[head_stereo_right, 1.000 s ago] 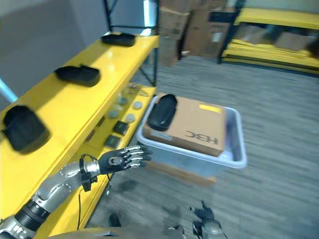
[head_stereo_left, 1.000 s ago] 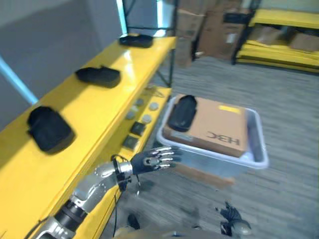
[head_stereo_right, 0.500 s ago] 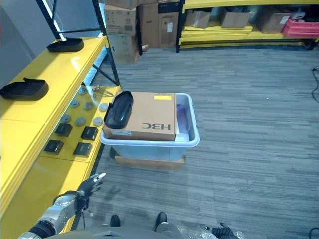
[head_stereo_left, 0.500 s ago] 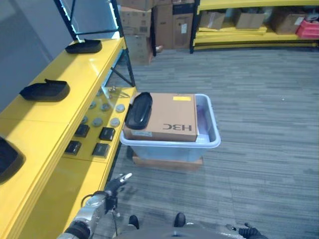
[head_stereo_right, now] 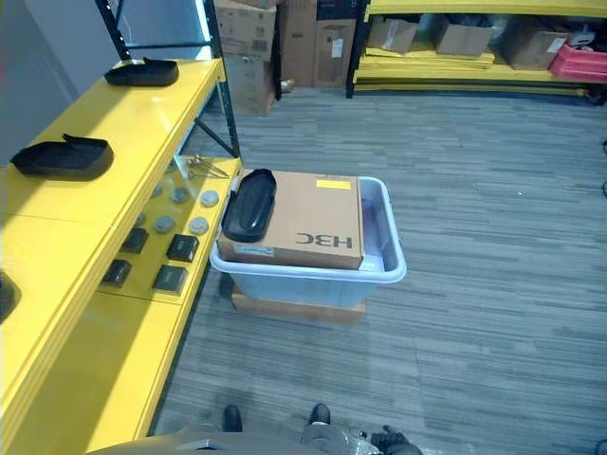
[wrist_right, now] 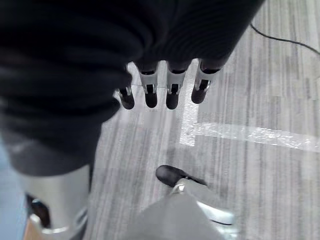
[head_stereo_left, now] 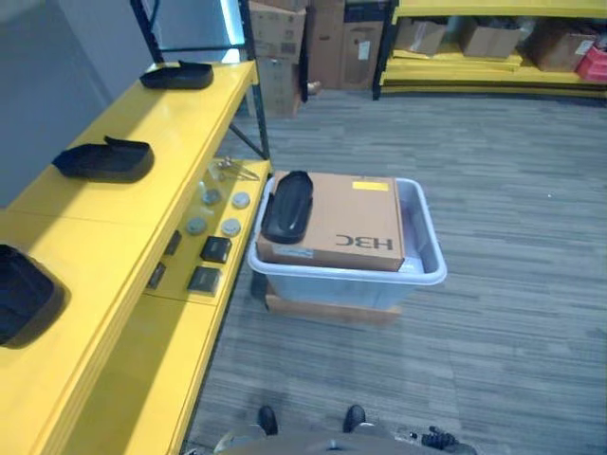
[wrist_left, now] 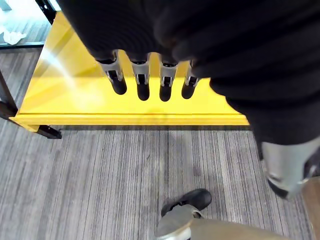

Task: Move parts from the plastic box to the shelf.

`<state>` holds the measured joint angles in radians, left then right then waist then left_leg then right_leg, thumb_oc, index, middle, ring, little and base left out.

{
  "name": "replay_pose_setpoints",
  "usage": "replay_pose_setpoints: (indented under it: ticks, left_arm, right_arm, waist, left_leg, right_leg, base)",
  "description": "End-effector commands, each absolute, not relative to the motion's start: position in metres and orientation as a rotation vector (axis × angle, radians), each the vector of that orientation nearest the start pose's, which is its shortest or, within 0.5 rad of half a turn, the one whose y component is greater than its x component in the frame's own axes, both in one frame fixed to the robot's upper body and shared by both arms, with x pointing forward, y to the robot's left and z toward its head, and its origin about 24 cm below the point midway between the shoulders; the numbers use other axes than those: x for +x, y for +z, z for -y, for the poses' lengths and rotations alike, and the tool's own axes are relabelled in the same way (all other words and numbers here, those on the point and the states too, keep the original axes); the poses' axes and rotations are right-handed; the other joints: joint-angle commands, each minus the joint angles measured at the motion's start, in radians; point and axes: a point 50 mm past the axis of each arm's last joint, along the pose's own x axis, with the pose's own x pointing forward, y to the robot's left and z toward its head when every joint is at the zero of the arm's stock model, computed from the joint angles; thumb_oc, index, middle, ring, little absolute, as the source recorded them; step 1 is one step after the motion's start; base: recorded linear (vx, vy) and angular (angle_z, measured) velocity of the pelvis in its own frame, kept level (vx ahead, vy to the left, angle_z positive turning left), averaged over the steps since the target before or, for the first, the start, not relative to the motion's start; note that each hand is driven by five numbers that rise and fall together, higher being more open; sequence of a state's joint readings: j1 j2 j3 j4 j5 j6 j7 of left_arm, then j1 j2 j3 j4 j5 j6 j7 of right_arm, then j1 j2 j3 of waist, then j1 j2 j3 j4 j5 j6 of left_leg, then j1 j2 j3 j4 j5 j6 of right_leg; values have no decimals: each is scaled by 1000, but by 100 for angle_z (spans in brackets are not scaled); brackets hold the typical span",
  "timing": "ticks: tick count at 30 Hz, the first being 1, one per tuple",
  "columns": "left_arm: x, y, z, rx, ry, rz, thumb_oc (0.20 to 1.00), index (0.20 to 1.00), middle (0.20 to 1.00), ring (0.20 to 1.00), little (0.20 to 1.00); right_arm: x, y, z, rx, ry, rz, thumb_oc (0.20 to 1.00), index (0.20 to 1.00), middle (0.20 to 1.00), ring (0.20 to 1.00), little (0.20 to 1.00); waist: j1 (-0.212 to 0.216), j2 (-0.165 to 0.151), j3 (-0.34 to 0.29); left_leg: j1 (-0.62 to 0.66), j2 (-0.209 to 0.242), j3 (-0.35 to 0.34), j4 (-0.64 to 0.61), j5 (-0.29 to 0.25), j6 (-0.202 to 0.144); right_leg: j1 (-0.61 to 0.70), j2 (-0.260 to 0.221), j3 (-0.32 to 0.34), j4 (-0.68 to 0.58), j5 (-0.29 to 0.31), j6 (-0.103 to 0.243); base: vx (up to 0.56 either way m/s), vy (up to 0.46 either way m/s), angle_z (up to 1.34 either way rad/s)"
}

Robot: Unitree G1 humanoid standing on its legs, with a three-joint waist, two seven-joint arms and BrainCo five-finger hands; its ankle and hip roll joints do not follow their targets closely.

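Observation:
A pale plastic box [head_stereo_left: 429, 243] stands on the floor beside the yellow shelf [head_stereo_left: 142, 194]. A brown cardboard box [head_stereo_left: 351, 227] lies in it, and a black moulded part [head_stereo_left: 287, 205] rests on the carton's left edge. Three similar black parts lie on the shelf top: one far [head_stereo_left: 177, 75], one in the middle [head_stereo_left: 104, 159], one near [head_stereo_left: 24, 294]. My left hand [wrist_left: 142, 85] hangs down with straight fingers and holds nothing; the shelf's yellow edge and the floor lie past it. My right hand [wrist_right: 160, 92] hangs over the grey floor, fingers straight and empty.
The lower shelf level carries small round discs [head_stereo_left: 213, 226] and black square pieces [head_stereo_left: 216, 249]. A wooden board [head_stereo_left: 327, 309] lies under the plastic box. Stacked cartons [head_stereo_left: 313, 38] and yellow racks [head_stereo_left: 493, 66] line the back. White tape marks the floor [wrist_right: 240, 134].
The camera has swung, so the whole scene shifted. My left arm, stretched towards the box a second ago, has dropped out of the eye views to hang down.

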<state>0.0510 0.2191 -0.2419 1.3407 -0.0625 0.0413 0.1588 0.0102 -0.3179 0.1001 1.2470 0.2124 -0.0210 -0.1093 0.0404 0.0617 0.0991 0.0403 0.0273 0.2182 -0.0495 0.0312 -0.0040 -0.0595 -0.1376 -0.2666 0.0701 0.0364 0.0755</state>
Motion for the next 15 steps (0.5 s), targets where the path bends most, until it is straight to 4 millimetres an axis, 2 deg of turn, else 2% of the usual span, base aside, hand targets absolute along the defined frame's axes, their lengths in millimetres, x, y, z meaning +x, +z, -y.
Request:
replay_pose_setpoints:
  ticks: [1, 2, 3, 5, 6, 8, 9, 10, 14, 15]
  left_arm:
    - [83, -162, -242, 483, 69, -1269, 1000, 1000, 1000, 1000, 1000]
    - [88, -161, -242, 490, 61, -1257, 1000, 1000, 1000, 1000, 1000]
    - [95, -159, -242, 496, 51, -1240, 1000, 1000, 1000, 1000, 1000]
    - [105, -156, -242, 508, 34, -1204, 1000, 1000, 1000, 1000, 1000]
    - [107, -156, -241, 512, 33, -1197, 1000, 1000, 1000, 1000, 1000]
    - [115, -153, -244, 523, 40, -1180, 1000, 1000, 1000, 1000, 1000]
    - [118, -152, -246, 524, 53, -1180, 1000, 1000, 1000, 1000, 1000]
    - [119, -151, -248, 520, 76, -1183, 1000, 1000, 1000, 1000, 1000]
    - [116, -151, -252, 496, 141, -1191, 1000, 1000, 1000, 1000, 1000]
    - [109, -153, -251, 497, 154, -1200, 1000, 1000, 1000, 1000, 1000]
  right_arm:
    - [97, -149, 273, -112, -385, -1134, 1000, 1000, 1000, 1000, 1000]
    - [101, -148, 273, -93, -394, -1116, 1000, 1000, 1000, 1000, 1000]
    - [107, -146, 271, -64, -406, -1087, 1000, 1000, 1000, 1000, 1000]
    - [122, -143, 264, -16, -416, -1027, 1000, 1000, 1000, 1000, 1000]
    - [126, -142, 262, -9, -415, -1014, 1000, 1000, 1000, 1000, 1000]
    - [138, -139, 257, -14, -396, -982, 1000, 1000, 1000, 1000, 1000]
    - [139, -139, 254, -16, -382, -975, 1000, 1000, 1000, 1000, 1000]
    - [139, -139, 252, -24, -371, -978, 1000, 1000, 1000, 1000, 1000]
    - [136, -140, 256, -55, -360, -996, 1000, 1000, 1000, 1000, 1000]
    - [133, -140, 260, -47, -374, -985, 1000, 1000, 1000, 1000, 1000]
  waist:
    - [5, -36, 29]
    - [7, -32, 35]
    - [5, -27, 50]
    - [-10, -8, 89]
    - [-12, -8, 95]
    - [-23, -18, 112]
    - [-27, -37, 113]
    - [-30, -51, 113]
    - [-25, -71, 96]
    - [-17, -80, 82]
  left_leg:
    - [-64, 2, -86, 29, -2, -1]
    - [-69, -3, -90, 37, -4, 10]
    - [-73, -12, -94, 52, -11, 30]
    - [-72, -17, -95, 68, -27, 60]
    - [-73, -20, -94, 71, -32, 63]
    - [-73, -26, -96, 80, -47, 53]
    - [-66, -32, -93, 85, -65, 43]
    - [-55, -26, -91, 87, -81, 37]
    - [-42, 21, -79, 94, -74, 18]
    - [-40, 61, -70, 98, -55, -4]
  right_leg:
    - [59, -62, 7, 9, 2, 75]
    - [43, -69, 10, 49, -4, 75]
    - [-7, -91, 20, 157, 20, 88]
    - [-123, -113, 55, 337, 66, 89]
    - [-144, -116, 64, 352, 71, 88]
    - [-150, -116, 67, 256, 91, 89]
    - [-137, -133, 63, 119, 119, 100]
    - [-118, -141, 59, 33, 137, 111]
    - [-52, -119, 47, -29, 126, 122]
    - [-15, -95, 34, -44, 103, 110]
  base:
    - [15, 126, -4]
    - [-11, 131, 3]
    - [-34, 114, 5]
    - [-71, 107, -5]
    - [-58, -36, -12]
    - [27, -193, -5]
    - [153, -343, 7]
    - [181, -372, 9]
    - [165, -297, 15]
    - [169, -273, 8]
